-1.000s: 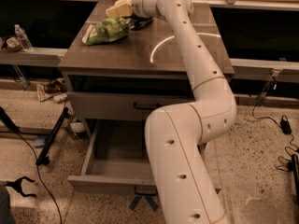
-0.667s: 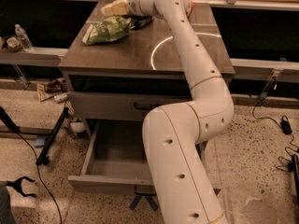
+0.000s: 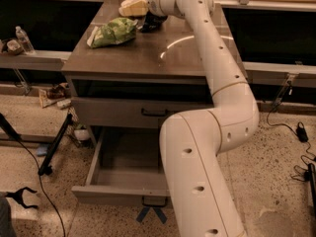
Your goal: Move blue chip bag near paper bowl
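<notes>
My arm reaches across the grey table (image 3: 148, 58) to its far end. The gripper (image 3: 150, 21) hovers at the end of the white wrist, just above a dark glossy object that looks like the blue chip bag (image 3: 146, 26). Only the bag's dark edge shows; the rest is hidden by the wrist. Just left of and behind the gripper lies a cream-white object (image 3: 132, 6), seemingly the paper bowl, close to the bag.
A green and white chip bag (image 3: 113, 32) lies on the table's left side, in front of the bowl. An open drawer (image 3: 126, 169) sticks out below the table. A shelf with a water bottle (image 3: 22, 38) is at left. Cables lie on the floor at right.
The wrist and gripper have shifted slightly to the right along the table's far end, with the dark bag still under them. The green bag has not moved.
</notes>
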